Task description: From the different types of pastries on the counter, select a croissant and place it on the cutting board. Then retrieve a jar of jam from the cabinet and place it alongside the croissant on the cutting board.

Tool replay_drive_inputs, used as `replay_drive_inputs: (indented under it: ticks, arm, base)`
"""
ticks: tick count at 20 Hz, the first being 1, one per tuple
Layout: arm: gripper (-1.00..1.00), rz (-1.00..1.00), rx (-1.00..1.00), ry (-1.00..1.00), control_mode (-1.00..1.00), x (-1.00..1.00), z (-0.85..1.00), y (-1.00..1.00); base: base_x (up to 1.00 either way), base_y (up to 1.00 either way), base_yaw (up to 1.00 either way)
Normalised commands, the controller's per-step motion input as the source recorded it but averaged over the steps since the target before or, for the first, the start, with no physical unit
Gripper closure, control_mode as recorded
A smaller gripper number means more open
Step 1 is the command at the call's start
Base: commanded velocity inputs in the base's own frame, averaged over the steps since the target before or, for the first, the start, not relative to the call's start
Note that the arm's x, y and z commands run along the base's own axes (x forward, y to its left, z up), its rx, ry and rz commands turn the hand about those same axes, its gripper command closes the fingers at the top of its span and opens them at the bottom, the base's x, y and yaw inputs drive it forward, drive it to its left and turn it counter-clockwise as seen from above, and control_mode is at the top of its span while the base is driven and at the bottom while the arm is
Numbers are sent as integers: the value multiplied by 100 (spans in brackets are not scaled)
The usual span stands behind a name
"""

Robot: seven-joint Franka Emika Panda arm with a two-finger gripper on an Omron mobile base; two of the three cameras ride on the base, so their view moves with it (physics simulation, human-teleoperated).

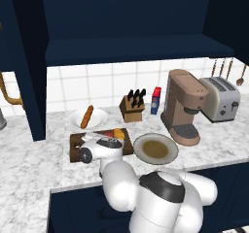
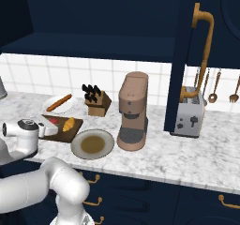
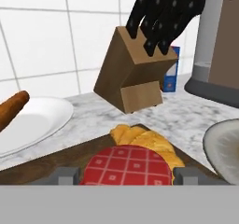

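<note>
My gripper (image 3: pixel 125 174) is low over the dark brown cutting board (image 1: pixel 75 146), shut on the jar of jam (image 3: pixel 127 165), whose red checked lid sits between the two fingertips. The golden croissant (image 3: pixel 145 141) lies on the board just behind the jar, touching or nearly touching it. From the left base view the croissant (image 1: pixel 118 133) is at the board's right end, past my hand (image 1: pixel 98 148). In the right base view the jar (image 2: pixel 53 121) sits left of the croissant (image 2: pixel 69 123). The baguette-like pastry (image 1: pixel 87 116) rests on a white plate (image 1: pixel 99 116).
A knife block (image 3: pixel 135 69) stands behind the board, with a red-and-blue box (image 1: pixel 155 100) to its right. A round plate with a brown centre (image 1: pixel 155 149) lies right of the board. Coffee machine (image 1: pixel 185 106) and toaster (image 1: pixel 221 98) stand further right. The navy cabinet (image 1: pixel 131 47) hangs overhead.
</note>
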Motion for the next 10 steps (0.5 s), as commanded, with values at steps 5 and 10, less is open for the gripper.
replay_drive_inputs:
  ticks: [5,10]
  arm:
    - [100,0,0,0,-100,37,-34,6]
    - [-100,0,0,-1,-100,20,-51,11]
  base:
    - [0,0,0]
    - [0,0,0]
